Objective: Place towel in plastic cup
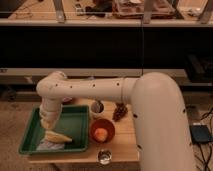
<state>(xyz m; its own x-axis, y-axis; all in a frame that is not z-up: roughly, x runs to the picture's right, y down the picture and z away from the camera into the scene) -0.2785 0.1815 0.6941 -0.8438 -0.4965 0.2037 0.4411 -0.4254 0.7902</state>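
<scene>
You see dim, warm light from 12 o'clock: the pale arm (150, 100) catches it brightly, and the recess (125, 50) behind sits near-black. At 8 o'clock the gripper (48, 121) hangs over the shadowed tray (75, 120).
</scene>
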